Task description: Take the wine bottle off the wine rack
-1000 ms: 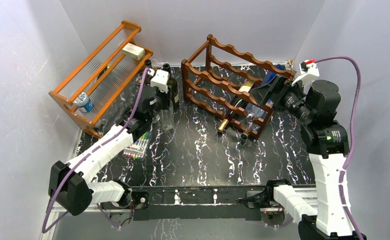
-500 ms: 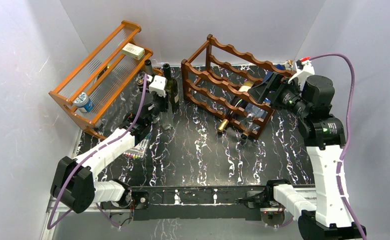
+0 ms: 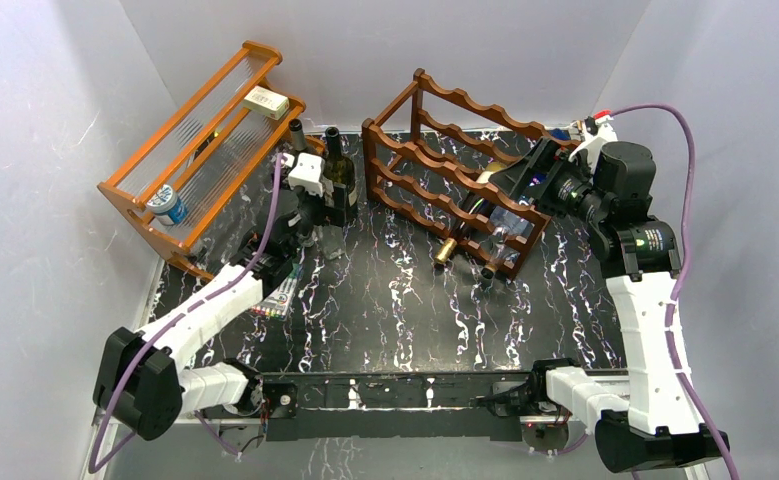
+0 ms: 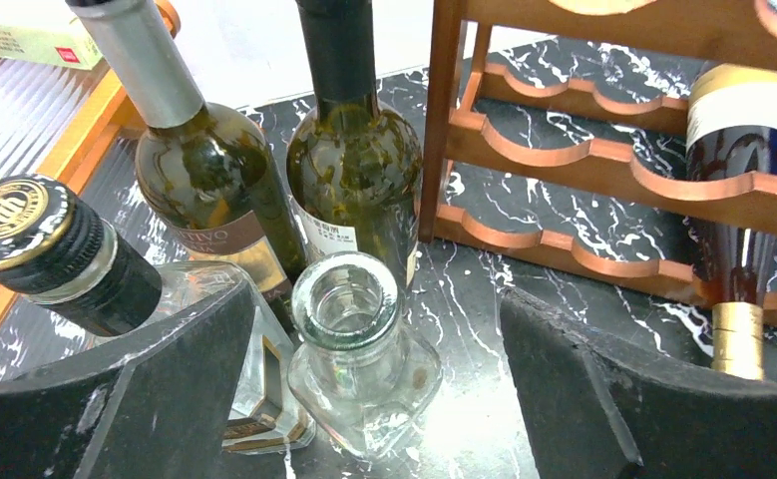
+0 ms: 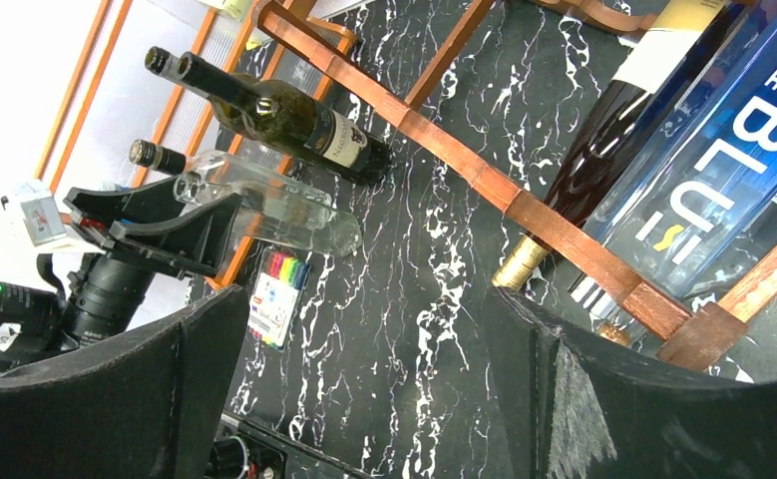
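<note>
Both arms rise from bases at the near edge of the table. The left arm stretches forward, low over a marker pack. The left gripper has its fingers spread either side of an upright clear glass bottle, with a gap on each side. The right arm stands tall at the right edge, its forearm bent left. The right gripper, jaws wide apart, sits at the right end of the wine rack; contact with the rail cannot be confirmed. The wine bottle lies in a lower tier beside a blue bottle, its gold neck past the near rail. Open marbled surface separates that rail from the left arm's bottles. An orange shelf stands far left.
</note>
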Tool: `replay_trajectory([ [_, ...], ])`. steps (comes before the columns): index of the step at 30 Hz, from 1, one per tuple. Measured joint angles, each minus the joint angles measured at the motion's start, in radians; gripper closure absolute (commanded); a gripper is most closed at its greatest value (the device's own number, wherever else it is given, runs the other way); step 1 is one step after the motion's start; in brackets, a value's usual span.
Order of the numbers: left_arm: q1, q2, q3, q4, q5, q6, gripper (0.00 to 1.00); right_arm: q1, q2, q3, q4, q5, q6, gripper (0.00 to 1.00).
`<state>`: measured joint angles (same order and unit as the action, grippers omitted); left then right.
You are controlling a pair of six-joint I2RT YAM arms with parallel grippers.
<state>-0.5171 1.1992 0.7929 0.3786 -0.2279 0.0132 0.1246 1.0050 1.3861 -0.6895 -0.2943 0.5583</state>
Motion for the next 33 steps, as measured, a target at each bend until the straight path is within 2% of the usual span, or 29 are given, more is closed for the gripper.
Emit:
replay_trajectory([
  [10,0.000,-0.070,0.000,-0.015,0.012,-0.006,0.02,0.000,-0.002,0.000,0.000,0.000,0.009,0.02],
  [19,0.000,-0.216,-0.023,0.016,0.045,-0.001,0.02,0.000,-0.010,0.000,-0.028,0.037,-0.047,0.02],
  [28,-0.018,-0.295,-0.032,0.033,0.130,-0.014,0.02,0.000,-0.056,0.007,-0.091,0.192,-0.119,0.02],
  [33,-0.038,-0.293,-0.032,0.017,0.147,-0.012,0.02,0.000,0.003,0.098,-0.159,0.343,-0.147,0.02],
])
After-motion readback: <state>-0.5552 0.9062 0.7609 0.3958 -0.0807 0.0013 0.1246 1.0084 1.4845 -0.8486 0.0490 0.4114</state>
